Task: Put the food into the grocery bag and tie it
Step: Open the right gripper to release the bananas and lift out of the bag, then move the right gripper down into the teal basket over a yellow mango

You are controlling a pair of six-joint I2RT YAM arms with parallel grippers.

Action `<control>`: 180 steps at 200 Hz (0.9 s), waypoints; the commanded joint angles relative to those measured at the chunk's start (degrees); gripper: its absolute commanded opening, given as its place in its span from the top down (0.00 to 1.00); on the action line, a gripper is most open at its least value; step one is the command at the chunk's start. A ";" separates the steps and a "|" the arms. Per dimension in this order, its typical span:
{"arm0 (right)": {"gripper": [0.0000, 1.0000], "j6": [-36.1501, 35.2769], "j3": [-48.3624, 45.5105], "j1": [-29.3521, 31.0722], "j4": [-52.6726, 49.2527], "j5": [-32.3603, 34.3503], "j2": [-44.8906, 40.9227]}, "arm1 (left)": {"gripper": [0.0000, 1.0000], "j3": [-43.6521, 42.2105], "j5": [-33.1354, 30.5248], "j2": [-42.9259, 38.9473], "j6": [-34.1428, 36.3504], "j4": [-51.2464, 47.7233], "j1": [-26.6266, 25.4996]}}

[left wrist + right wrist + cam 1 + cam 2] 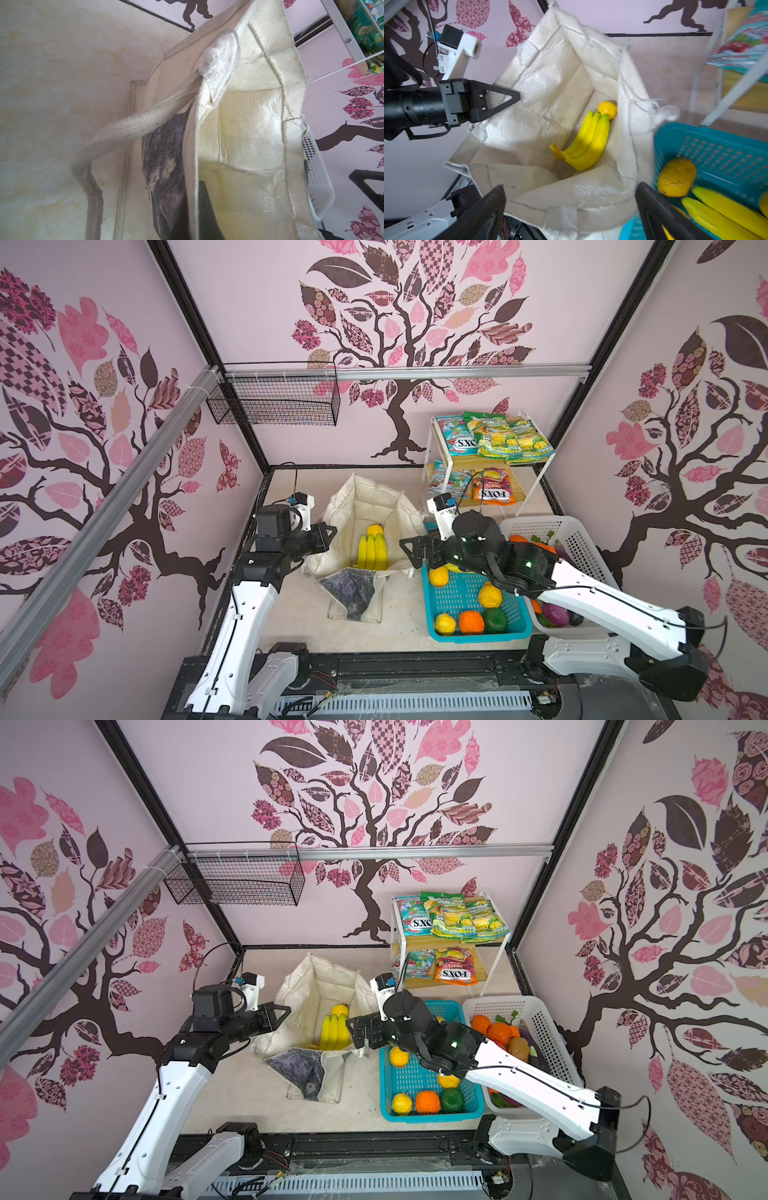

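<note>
Hovering over the bag's (374, 506) rim, the right pincer (409, 553) has its jaws wide apart with nothing in them. Bananas (372, 551) and a lemon (375, 529) already sit in the bag, below and ahead of it. I'd guess more food is next. The basket (428, 605) is just beside it, back toward its wrist, with a yellow fruit (439, 576) almost under one jaw, so the right arm's nearer. Left pincer (328, 533) is clamped on the bag's rim straight across.
</note>
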 commanded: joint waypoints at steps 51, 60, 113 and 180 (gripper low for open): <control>0.00 1.90 -13.53 -8.51 -4.51 4.73 -16.59 | 1.00 -0.86 -1.22 -1.32 0.68 1.55 0.04; 0.00 2.45 -15.01 -8.97 -5.24 5.43 -16.93 | 1.00 -1.06 -1.33 -1.03 0.09 1.76 0.02; 0.01 6.05 -24.96 -13.51 -1.16 -0.35 -16.41 | 1.00 -0.66 -0.96 -0.32 0.11 1.26 0.04; 0.05 6.97 -32.03 -16.83 10.28 -12.79 -5.51 | 1.00 -0.90 -2.07 -0.74 -0.16 1.35 -0.04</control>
